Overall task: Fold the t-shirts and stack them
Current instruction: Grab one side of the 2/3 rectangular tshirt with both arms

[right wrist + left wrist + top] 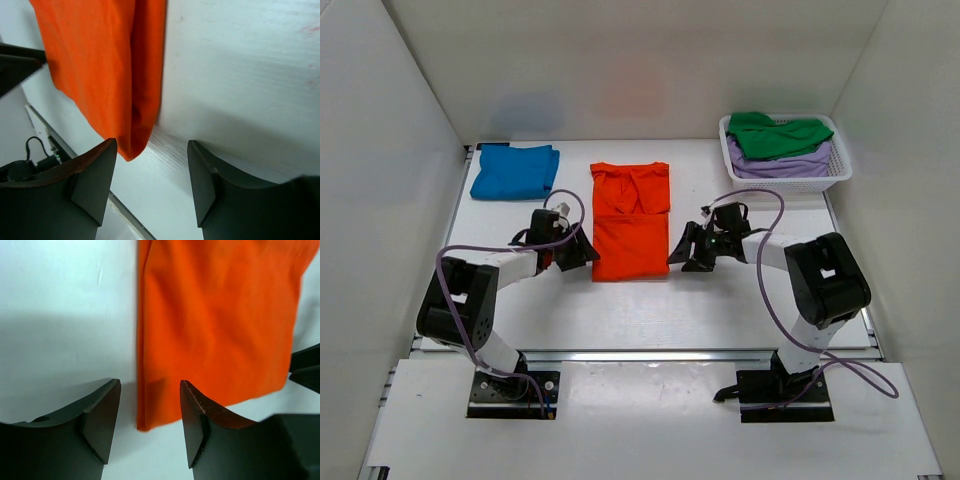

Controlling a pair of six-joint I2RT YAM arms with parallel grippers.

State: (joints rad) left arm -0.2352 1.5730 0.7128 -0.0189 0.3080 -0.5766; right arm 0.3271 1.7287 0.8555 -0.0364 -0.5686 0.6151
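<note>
Blue shirt [515, 172] is lying flat at 10 o'clock. Left gripper [588, 250] and right gripper [678, 252], jaws gaping and empty, are flanking the folded orange shirt [630, 225] at centre. At 2 o'clock, the basket [790, 184] is holding the green shirt [775, 135] over the lavender shirt [782, 166].

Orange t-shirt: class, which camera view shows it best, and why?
Top external: the whole orange t-shirt shows there, folded flat with every edge in frame. The left wrist view shows only its near end, and the right wrist view only its near end too.
</note>
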